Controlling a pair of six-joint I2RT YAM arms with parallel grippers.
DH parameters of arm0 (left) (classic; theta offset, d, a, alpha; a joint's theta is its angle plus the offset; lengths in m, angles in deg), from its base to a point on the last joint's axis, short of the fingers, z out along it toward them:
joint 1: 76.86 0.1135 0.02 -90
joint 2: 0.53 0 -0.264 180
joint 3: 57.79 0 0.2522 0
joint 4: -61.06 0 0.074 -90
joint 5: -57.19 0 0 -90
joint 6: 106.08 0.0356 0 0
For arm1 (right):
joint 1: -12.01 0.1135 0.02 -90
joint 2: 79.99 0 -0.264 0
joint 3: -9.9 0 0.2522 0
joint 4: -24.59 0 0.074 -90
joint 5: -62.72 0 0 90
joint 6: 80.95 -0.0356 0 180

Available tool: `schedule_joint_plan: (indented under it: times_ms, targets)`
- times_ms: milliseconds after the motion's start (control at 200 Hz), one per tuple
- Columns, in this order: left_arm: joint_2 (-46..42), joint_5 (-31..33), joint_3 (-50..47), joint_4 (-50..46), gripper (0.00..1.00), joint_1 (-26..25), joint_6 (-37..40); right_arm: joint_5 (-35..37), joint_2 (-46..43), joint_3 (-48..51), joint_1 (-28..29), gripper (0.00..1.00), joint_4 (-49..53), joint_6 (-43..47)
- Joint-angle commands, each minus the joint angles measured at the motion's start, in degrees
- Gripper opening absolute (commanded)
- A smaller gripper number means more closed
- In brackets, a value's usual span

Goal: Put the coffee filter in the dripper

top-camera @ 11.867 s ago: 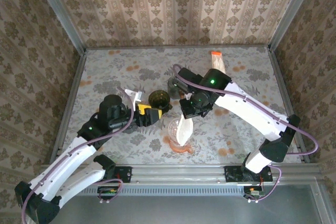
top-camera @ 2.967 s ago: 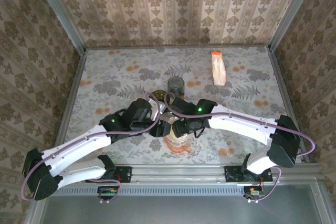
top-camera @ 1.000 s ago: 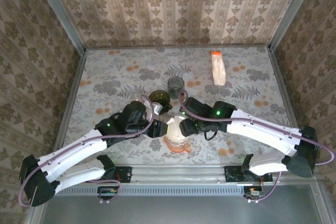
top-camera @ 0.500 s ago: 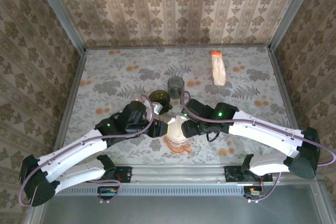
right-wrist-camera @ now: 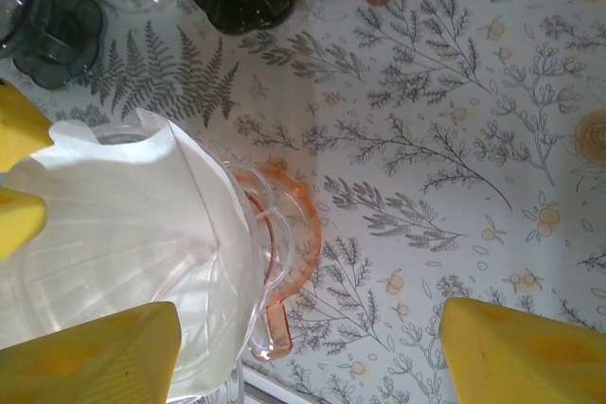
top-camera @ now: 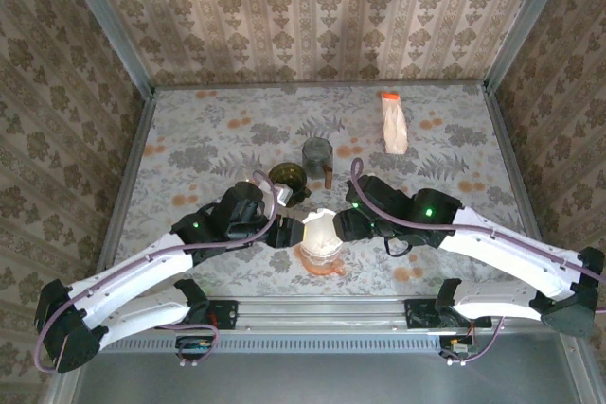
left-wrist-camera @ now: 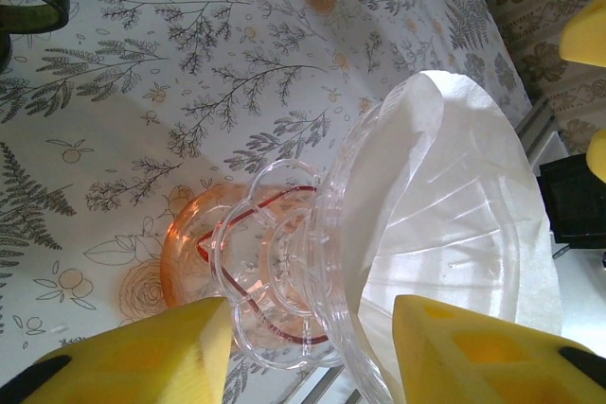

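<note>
Two grippers, top view: the left gripper and right gripper flank the dripper near the front edge of the table.
Task thing, top view: the white coffee filter sits inside the dripper, which stands on a pink glass base.
Around, top view: a dark green cup, a grey glass and a short cork cluster just behind the dripper. An orange-capped packet lies well apart at the back right.
In the way, top view: both wrists crowd the dripper and hide the fingertips, so jaw width cannot be told here.
Around, left wrist view: the filter lines the clear ribbed dripper, its paper edge rising past the rim. The pink glass base lies beneath, and the right gripper's yellow tips show at the right edge.
Left jaws, left wrist view: wide apart, with yellow fingers on either side of the dripper's lower part. They clamp nothing; whether a pad touches the glass cannot be told.
Around, right wrist view: the filter in the dripper is at the left, with the pink handle beside it. The dark green cup, grey glass and cork line the top edge.
Right jaws, right wrist view: spread wide and gripping nothing. One finger overlaps the filter's edge and the other hangs over bare table.
</note>
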Motion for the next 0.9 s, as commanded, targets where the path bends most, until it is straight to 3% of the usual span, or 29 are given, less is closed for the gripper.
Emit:
schedule_joint_plan:
  times_ms: [0,320,555,895]
  targets:
    - [-0.78,-0.07,0.22,0.67,0.53,0.25,0.02,2.57,-0.96,-0.72,-0.17,0.75,-0.35,0.5]
    - [-2.12,0.37,1.91,0.5,0.63,-0.04,0.29,4.14,-2.62,-0.51,-0.26,0.75,-0.49,0.15]
    - [-4.63,1.72,3.76,-1.26,0.65,-0.37,0.64,5.27,-4.16,0.07,-0.26,0.75,-0.57,-0.16]
    - [-13.66,6.7,-1.05,-8.84,0.49,0.75,-2.77,9.14,-13.05,8.38,-0.26,0.75,-3.96,-4.77]
